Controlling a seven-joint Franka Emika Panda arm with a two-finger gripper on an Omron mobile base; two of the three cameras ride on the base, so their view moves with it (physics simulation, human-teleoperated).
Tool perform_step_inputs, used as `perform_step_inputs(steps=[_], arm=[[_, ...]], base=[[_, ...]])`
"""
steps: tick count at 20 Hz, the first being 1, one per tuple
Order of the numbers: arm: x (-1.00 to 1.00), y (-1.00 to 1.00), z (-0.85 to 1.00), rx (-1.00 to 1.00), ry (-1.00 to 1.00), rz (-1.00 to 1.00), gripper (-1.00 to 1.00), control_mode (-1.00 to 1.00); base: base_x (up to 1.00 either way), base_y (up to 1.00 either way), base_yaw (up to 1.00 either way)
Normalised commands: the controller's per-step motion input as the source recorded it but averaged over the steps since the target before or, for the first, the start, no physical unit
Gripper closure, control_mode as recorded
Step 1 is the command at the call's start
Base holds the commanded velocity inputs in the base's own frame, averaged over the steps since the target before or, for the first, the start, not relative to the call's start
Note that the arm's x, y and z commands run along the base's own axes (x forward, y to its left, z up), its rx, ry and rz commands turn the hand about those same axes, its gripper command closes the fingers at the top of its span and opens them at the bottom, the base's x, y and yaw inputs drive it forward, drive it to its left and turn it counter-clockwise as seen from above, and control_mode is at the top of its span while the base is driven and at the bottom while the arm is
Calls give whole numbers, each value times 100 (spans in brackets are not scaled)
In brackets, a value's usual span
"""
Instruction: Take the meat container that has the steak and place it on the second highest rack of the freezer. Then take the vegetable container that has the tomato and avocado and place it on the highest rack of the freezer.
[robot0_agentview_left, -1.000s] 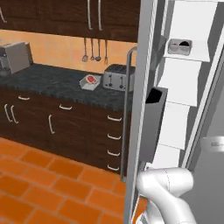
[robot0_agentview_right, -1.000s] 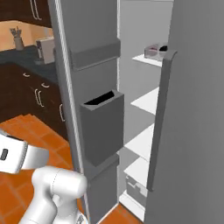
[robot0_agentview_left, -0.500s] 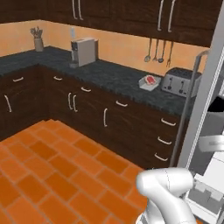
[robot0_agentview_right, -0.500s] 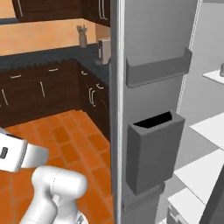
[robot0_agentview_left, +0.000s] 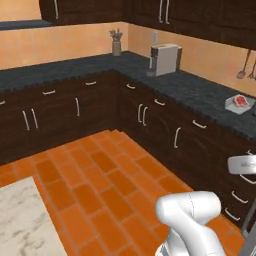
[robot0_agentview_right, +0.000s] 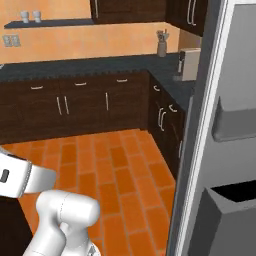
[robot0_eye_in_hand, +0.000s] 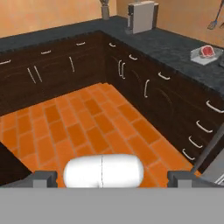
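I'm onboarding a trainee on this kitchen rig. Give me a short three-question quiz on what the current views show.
1. True or false: the steak lies in a tray on the dark counter.
2. Multiple choice: what stands on the counter near the corner? A) coffee machine B) blender C) kettle
3. Fill in: in the right base view, the open freezer door carries grey ____ on its inside.

Key: 1 true. 2 A. 3 bins.
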Motion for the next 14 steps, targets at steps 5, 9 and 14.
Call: perform_step_inputs(steps=[5,9,14], arm=[[0,0,0,0,0,0,-100,100],[0,0,0,0,0,0,-100,100],[0,0,0,0,0,0,-100,100]], base=[[88,100,27],[100,95,16],[100,63,-2]])
